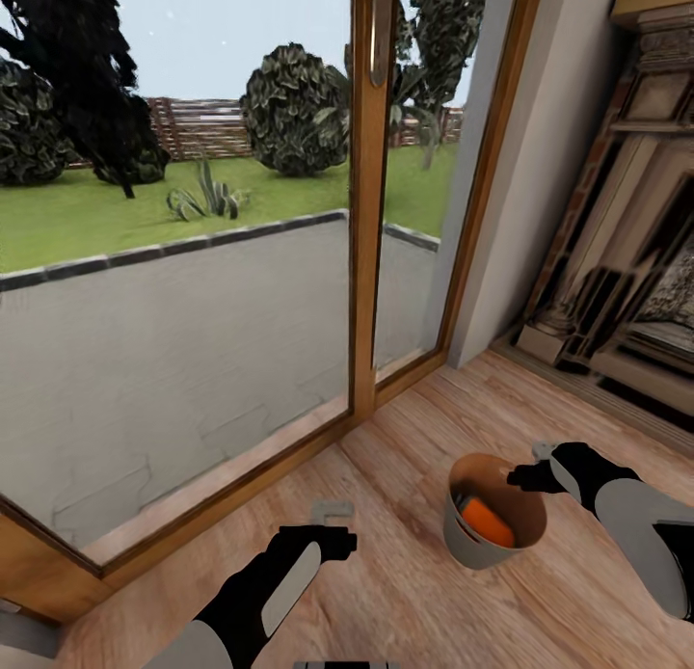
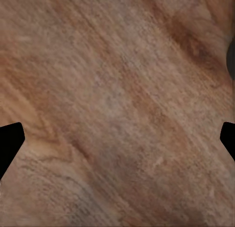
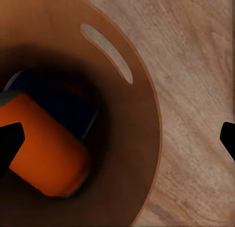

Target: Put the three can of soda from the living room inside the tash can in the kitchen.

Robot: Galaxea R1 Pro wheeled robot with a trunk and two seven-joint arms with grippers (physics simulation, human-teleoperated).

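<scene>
The tash can [image 1: 472,546], grey outside and wood-toned inside, stands on the plank floor of the living room, near the glass doors. An orange can of soda [image 1: 485,521] lies inside it. In the right wrist view the orange can [image 3: 46,153] rests on a dark blue can [image 3: 54,97] at the bin's bottom. My right gripper [image 1: 533,465] hovers just above the bin's far right rim, open, with nothing between its fingers. My left gripper [image 1: 333,511] hangs open over bare floor, to the left of the bin.
Wood-framed glass doors [image 1: 364,216] run along the left and front, with a patio and garden beyond. An ornate stone fireplace [image 1: 627,264] fills the right wall. Plank floor [image 1: 405,592] lies open around the bin.
</scene>
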